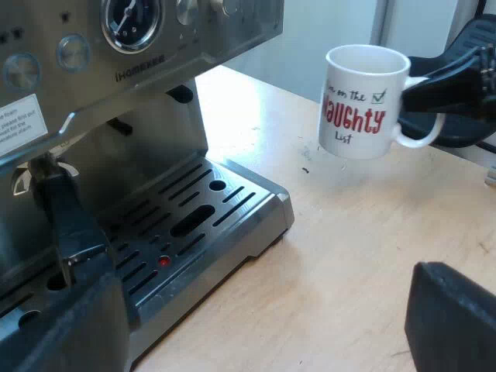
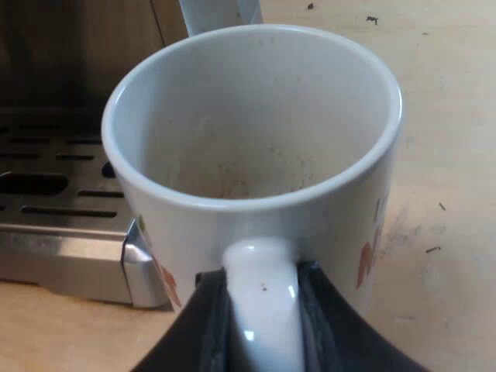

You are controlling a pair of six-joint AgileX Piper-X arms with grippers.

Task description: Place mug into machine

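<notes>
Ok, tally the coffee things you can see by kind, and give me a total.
espresso machine: 1
mug: 1
dark holder handle at the machine's front: 1
Total: 3

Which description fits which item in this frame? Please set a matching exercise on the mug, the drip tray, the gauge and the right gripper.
Items:
1. mug
2. drip tray
3. gauge
4. right gripper

Descriptions:
A. slotted metal at the foot of the machine
B. shut on a white handle
C. white with red lettering
D. round dial on the front panel

Pairs: 1-C, 2-A, 3-D, 4-B
</notes>
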